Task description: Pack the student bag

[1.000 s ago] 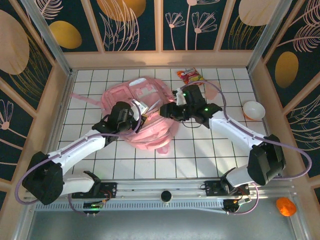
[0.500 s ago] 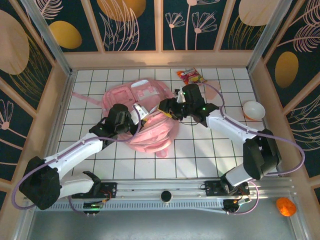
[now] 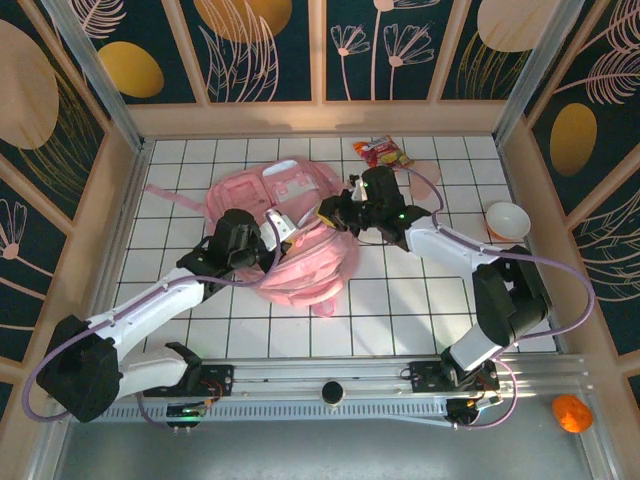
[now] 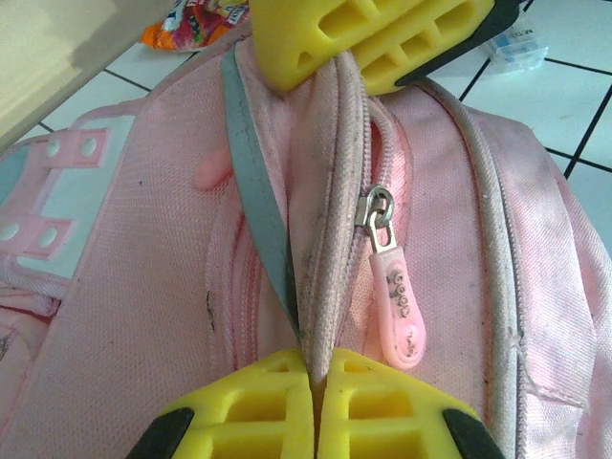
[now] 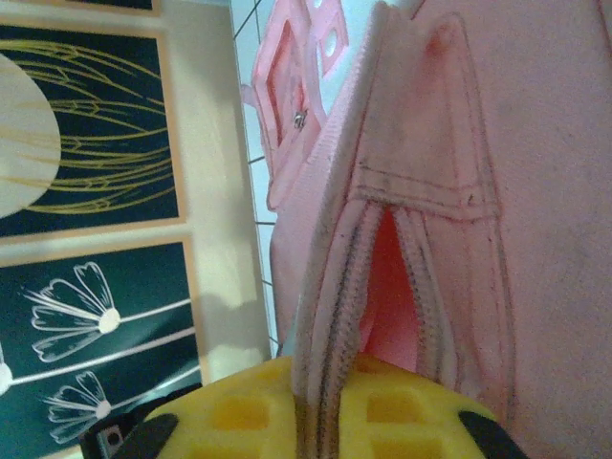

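tightly, left claw and right claw pinch student bag at zipper edges.

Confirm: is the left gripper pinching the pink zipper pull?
No, the zipper pull hangs free beside the student bag's seam that the left gripper pinches.
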Tool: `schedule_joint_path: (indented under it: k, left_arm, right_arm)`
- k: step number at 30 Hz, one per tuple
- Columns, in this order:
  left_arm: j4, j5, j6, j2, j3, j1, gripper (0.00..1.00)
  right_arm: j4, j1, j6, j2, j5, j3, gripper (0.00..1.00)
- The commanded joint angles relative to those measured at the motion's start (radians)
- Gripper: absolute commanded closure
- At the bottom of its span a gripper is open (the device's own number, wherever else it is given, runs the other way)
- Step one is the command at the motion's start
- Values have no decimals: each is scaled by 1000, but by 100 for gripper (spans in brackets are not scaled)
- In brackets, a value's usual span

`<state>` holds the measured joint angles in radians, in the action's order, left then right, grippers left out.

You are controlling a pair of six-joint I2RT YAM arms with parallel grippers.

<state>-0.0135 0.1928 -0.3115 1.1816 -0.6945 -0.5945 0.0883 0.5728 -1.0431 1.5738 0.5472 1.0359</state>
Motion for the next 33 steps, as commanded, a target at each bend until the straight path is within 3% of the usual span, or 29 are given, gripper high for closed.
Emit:
schedule_joint_path:
  k: [1, 4, 10, 15, 18, 20, 22, 30, 33]
  left_arm:
    - [-71, -32, -21, -39, 12, 15, 100]
    - [-50, 5, 1, -37, 18, 92, 100]
    - [-3, -48, -11, -16, -3, 157, 97]
    - [100, 66, 96, -36, -61, 157, 62]
    - [140, 78, 286, -89, -66, 157, 44]
    - [153, 13, 474, -133, -46, 157, 39]
    - [191, 9, 610, -174, -35, 157, 39]
    - [202, 183, 1144, -273, 51, 156, 36]
    - [173, 249, 1240, -273, 80, 146, 37]
  right_arm:
    - [82, -8, -3, -41, -61, -29, 100]
    - [114, 4, -44, -102, -94, -89, 100]
    - [230, 88, -146, -190, -216, -191, 100]
    - [279, 150, -184, -179, -295, -165, 100]
    - [268, 166, -200, -162, -333, -122, 100]
    - [295, 169, -213, -148, -337, -101, 100]
    - [288, 177, -205, -139, -349, -73, 100]
    - [270, 194, -204, -116, -361, -50, 100]
    - [271, 200, -205, -106, -362, -44, 100]
